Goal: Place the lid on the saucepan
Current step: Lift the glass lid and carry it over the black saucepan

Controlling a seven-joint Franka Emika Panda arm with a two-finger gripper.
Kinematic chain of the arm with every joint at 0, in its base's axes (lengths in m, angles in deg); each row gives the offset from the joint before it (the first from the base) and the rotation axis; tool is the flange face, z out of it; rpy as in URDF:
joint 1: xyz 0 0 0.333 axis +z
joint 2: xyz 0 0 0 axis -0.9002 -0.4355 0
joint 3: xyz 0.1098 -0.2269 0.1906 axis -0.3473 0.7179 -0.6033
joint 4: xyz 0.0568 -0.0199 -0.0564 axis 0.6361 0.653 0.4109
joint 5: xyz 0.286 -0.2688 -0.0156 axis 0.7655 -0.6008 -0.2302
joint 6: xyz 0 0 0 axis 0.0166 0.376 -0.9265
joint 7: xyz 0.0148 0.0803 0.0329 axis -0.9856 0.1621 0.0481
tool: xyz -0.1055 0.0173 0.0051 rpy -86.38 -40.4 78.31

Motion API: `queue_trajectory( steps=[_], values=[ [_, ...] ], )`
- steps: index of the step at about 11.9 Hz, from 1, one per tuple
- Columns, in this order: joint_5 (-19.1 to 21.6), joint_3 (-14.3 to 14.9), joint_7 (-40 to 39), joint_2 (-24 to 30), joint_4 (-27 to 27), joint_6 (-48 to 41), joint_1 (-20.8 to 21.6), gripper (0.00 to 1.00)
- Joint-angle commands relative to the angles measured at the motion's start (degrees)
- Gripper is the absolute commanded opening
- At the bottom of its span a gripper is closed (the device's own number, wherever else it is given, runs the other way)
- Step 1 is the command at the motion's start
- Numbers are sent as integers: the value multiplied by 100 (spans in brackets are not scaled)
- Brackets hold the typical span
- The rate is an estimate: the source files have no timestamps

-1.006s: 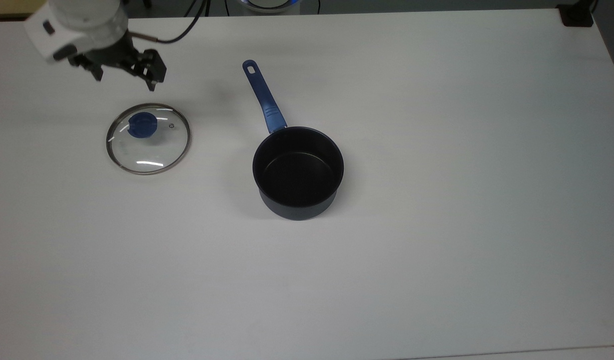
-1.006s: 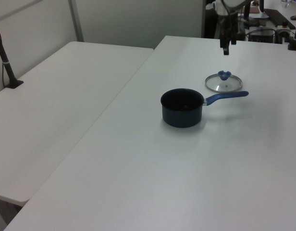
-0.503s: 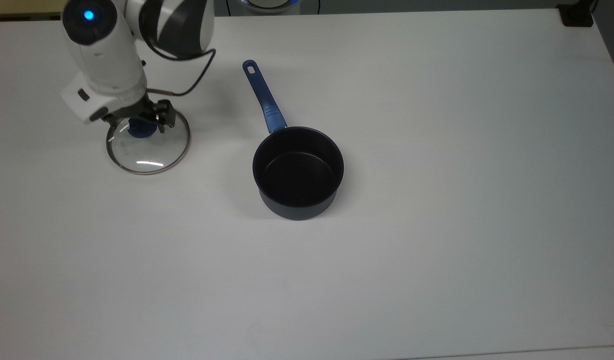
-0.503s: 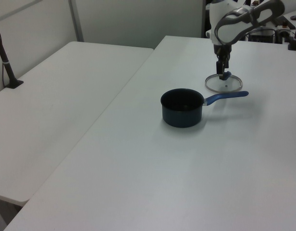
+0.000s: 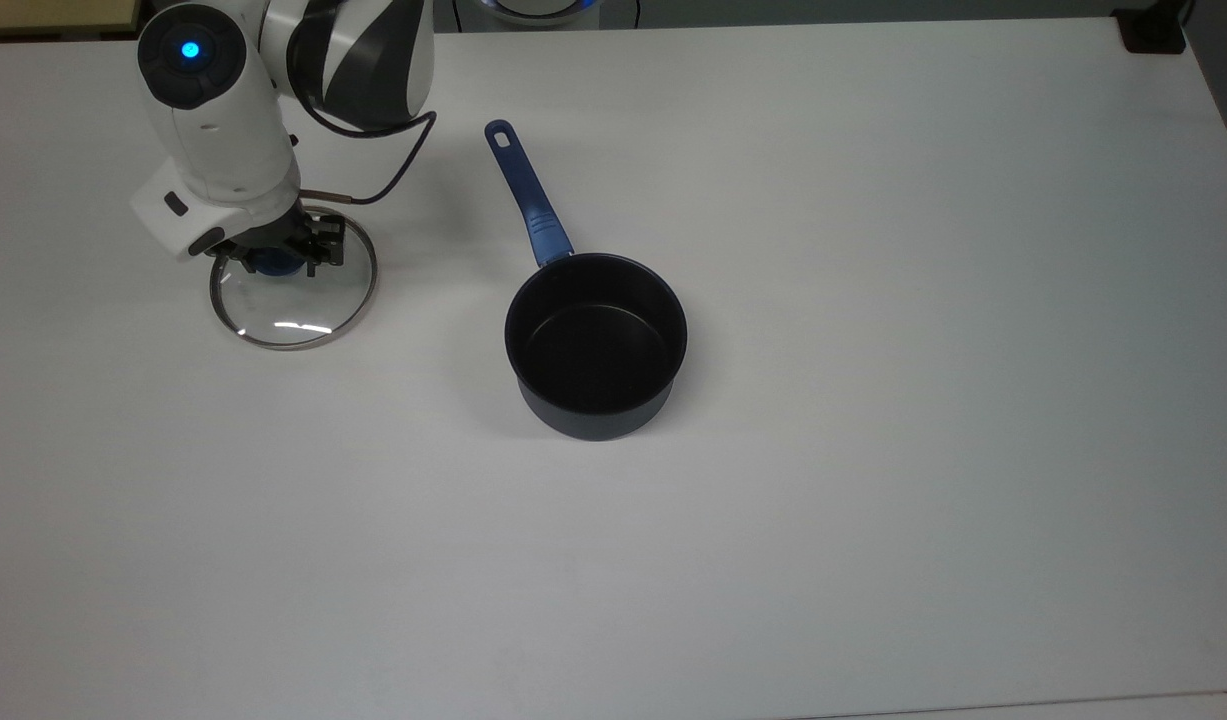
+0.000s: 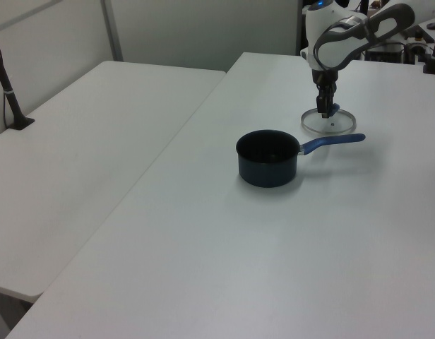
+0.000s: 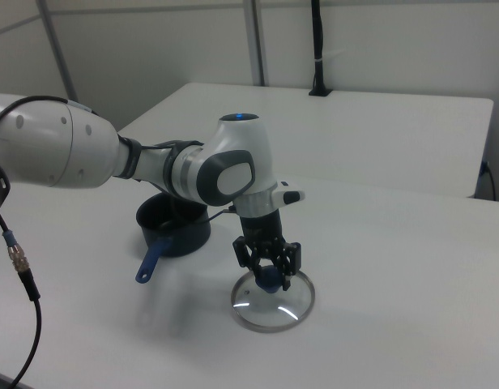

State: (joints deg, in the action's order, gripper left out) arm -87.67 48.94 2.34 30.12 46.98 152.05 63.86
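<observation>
A robotics laboratory: a white Franka arm (image 7: pixel 193 174) with a lit blue status light works over a broad white table (image 5: pixel 873 400), with a second white table (image 6: pixel 83 141) pushed up beside it on the left view's left. Pale partition panels (image 6: pixel 189 28) close off the far side. A black post (image 7: pixel 317 49) stands clamped at the far table's edge in the right view, and loose black cables (image 7: pixel 23 275) hang at the right view's left.
</observation>
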Motion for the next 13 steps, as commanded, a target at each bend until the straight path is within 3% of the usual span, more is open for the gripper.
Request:
queue_trajectory(
  steps=[1, 4, 7, 10, 13],
  values=[
    [105, 61, -105, 159, -352, -636, 85, 45],
    [105, 44, 410, 115, -1467, -1716, 382, 45],
    [219, 70, 1333, -121, -2128, -1938, 1075, 45],
    [220, 140, 2370, -525, -2480, -2027, 1980, 45],
    [202, 62, 2908, -781, -2665, -1957, 2413, 45]
  ],
)
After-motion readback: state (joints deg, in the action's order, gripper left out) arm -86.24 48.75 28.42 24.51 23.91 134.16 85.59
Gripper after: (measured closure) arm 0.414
